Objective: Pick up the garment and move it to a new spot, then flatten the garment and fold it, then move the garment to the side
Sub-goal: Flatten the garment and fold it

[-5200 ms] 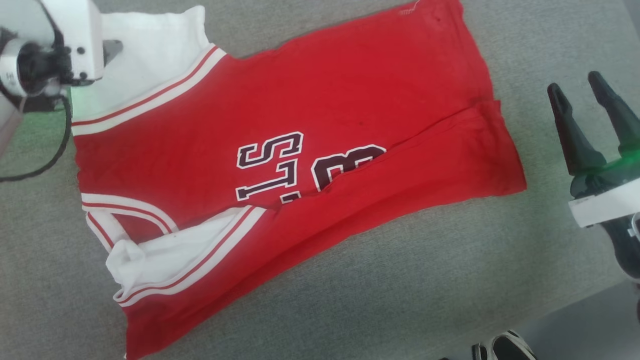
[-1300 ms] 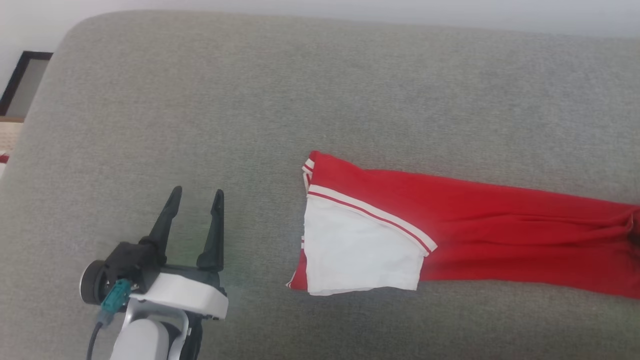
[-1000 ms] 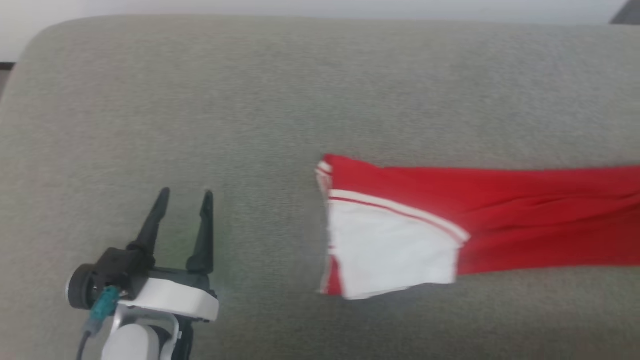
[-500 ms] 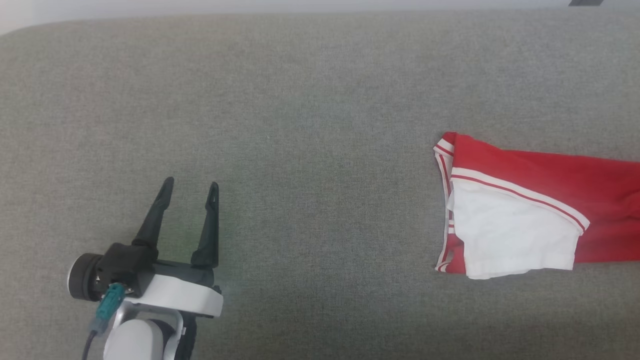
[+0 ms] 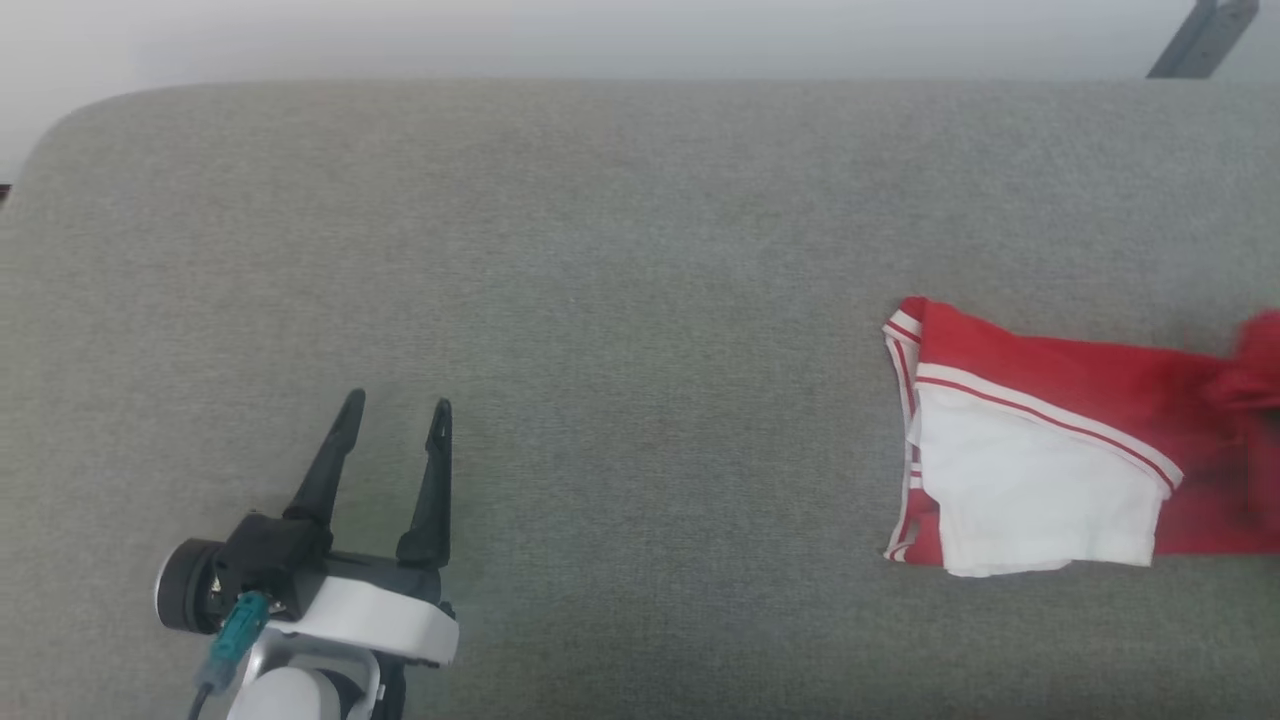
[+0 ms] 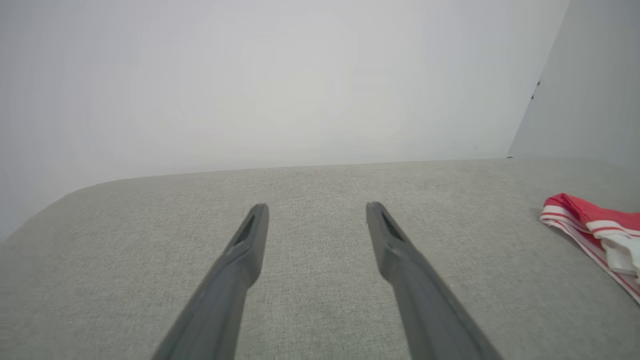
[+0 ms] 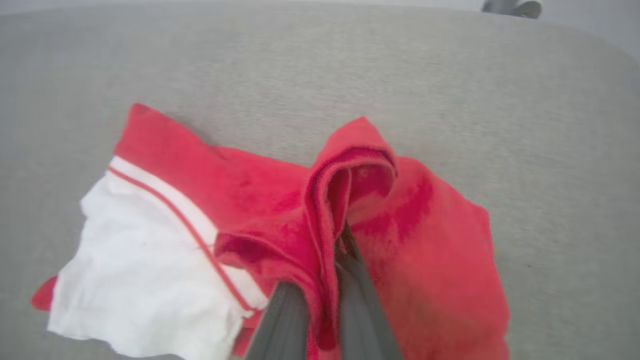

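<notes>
The jersey (image 5: pixel 1060 365) lies folded into a narrow band at the right edge of the head view, on a grey padded surface (image 5: pixel 620 300), with its white panel (image 5: pixel 1030 500) and striped trim (image 5: pixel 1040 420) facing up. It looks thin, light and limp, so it will likely drape and bunch rather than hold a shape. A pinch through a gathered ridge or all layers near an edge seems the surest hold. No numerals, brand or label can be read.

The right gripper (image 7: pixel 327 270) has its fingers clenched on a raised ridge of red cloth. The left gripper (image 5: pixel 398 402), at lower left of the head view, is spread, empty and well apart from the jersey.
</notes>
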Controlling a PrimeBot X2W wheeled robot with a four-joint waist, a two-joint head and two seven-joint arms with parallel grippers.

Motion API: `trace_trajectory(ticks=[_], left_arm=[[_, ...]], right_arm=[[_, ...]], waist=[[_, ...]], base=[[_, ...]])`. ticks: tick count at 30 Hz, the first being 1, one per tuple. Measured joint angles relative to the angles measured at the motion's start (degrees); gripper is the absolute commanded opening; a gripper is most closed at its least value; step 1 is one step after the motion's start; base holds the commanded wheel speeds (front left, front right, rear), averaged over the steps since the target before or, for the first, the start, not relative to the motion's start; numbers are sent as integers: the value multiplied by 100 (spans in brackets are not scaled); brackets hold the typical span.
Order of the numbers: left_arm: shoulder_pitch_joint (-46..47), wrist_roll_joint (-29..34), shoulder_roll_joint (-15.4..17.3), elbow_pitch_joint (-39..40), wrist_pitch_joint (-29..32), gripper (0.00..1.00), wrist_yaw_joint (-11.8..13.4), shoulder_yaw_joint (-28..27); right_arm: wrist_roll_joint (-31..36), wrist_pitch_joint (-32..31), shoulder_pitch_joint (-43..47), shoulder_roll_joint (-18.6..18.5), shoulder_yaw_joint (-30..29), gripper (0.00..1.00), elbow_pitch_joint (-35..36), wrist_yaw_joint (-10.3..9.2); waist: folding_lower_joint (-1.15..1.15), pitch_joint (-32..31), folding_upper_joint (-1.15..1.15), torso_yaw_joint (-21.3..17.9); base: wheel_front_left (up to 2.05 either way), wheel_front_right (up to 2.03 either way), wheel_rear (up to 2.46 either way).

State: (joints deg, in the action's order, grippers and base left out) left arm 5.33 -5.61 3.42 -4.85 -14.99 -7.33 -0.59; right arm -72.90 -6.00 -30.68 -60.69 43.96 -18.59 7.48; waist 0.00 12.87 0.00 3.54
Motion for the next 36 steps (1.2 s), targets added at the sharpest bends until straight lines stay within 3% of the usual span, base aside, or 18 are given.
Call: trace_trajectory(ticks=[8, 17, 24, 26, 27, 36], left_arm=[[-35, -144, -23, -5, 0, 100, -1, 71], [68, -157, -37, -65, 0, 100, -1, 126], [78, -192, -41, -89, 0, 100, -1, 125], [75, -202, -42, -99, 0, 100, -1, 100], [68, -216, -42, -111, 0, 100, -1, 92], [-51, -291, -45, -391, 0, 100, -1, -79]], right_arm=[[558, -581, -220, 775, 157, 0, 806, 1], [1035, -1029, -290, 1544, 245, 0, 628, 1], [1294, -1117, -257, 1746, 222, 0, 387, 0], [1308, -1079, -238, 1781, 166, 82, 364, 0], [1311, -1027, -220, 1792, 112, 100, 356, 1], [1190, -233, 91, 1783, -323, 100, 411, 1]], waist=[[0, -13, 0, 270], [0, 108, 0, 572], [0, 137, 0, 623], [0, 114, 0, 589], [0, 92, 0, 566], [0, -192, 0, 222]], base=[[0, 0, 0], [0, 0, 0], [0, 0, 0], [0, 0, 0], [0, 0, 0], [0, 0, 0]])
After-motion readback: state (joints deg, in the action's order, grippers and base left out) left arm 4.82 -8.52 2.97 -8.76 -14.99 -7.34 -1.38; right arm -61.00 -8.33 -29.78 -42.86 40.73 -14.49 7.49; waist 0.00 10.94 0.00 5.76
